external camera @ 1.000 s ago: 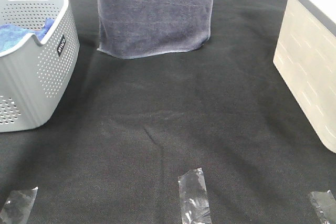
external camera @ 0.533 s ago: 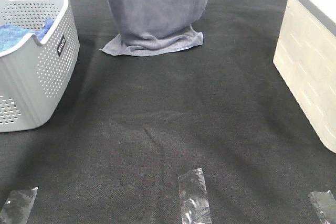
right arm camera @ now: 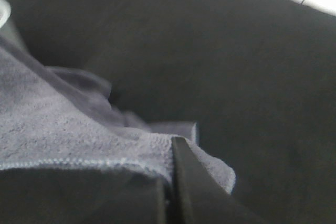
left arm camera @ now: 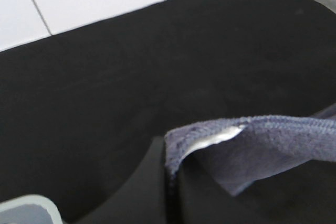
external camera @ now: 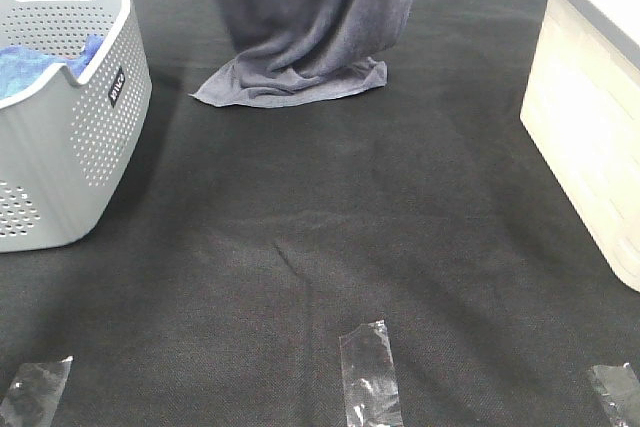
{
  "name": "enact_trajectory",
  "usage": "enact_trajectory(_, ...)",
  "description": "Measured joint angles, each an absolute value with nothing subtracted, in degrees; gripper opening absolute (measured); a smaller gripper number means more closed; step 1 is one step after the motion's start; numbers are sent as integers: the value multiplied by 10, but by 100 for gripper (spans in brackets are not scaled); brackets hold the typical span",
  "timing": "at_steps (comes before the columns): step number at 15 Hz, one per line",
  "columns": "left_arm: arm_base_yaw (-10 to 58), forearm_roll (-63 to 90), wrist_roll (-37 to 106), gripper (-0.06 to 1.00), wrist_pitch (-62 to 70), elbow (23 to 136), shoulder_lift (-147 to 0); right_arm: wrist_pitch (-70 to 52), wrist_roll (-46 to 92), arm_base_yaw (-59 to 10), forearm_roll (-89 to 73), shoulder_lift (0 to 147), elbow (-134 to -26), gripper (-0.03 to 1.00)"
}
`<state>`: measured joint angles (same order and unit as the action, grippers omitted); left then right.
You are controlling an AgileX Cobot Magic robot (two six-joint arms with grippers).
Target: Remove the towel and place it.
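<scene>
Black fabric covers the counter (external camera: 330, 247), and nearest the camera three strips of clear tape (external camera: 370, 372) lie along its front edge. Farther back a grey perforated basket (external camera: 90, 137) with a blue cloth (external camera: 40, 62) in it stands at the left. A pale box (external camera: 590, 117) with a grey top stands at the right, well apart from the basket, with bare fabric between them.

At the far middle hangs the towel (external camera: 310, 37), dark slate-grey terry with a thin paler hem. Its lower end lies crumpled on the counter in soft folds, while the rest rises out of the high view. In the wrist views the left end effector (left arm camera: 169, 166) is clamped tight on the hemmed edge near a corner. The right end effector (right arm camera: 170, 177) pinches the hem likewise, and no gap shows at either.

The step in hand looks like laying the towel down. To do it well, both arms should draw toward the near side at one pace while descending, with the top edge stretched between them. That way the cloth unrolls flat from the crumpled end instead of piling on it, and lands clear of the basket.
</scene>
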<state>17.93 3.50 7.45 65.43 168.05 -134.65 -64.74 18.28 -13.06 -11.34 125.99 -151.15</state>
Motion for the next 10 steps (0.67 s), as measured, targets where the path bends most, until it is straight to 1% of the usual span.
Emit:
enact_trajectory(2,179,51,80,0,691,1680,-1330,-693,172,-131,-118,1245,-1511,2)
enact_trajectory(4,180,58,76,0,695,1674,-1317,-700,156,-131,-118,1233,-1511,2)
enact_trajectory(6,191,66,76,0,696,1644,-1299,-700,127,-131,-118,1216,-1502,2)
enact_trajectory(8,212,68,76,0,696,1583,-1266,-700,115,-131,-119,1167,-1424,2)
enact_trajectory(9,221,67,77,0,697,1540,-1243,-700,112,-131,-119,1130,-1362,2)
enact_trajectory(10,235,49,78,0,698,1447,-1187,-700,109,-131,-119,1059,-1250,2)
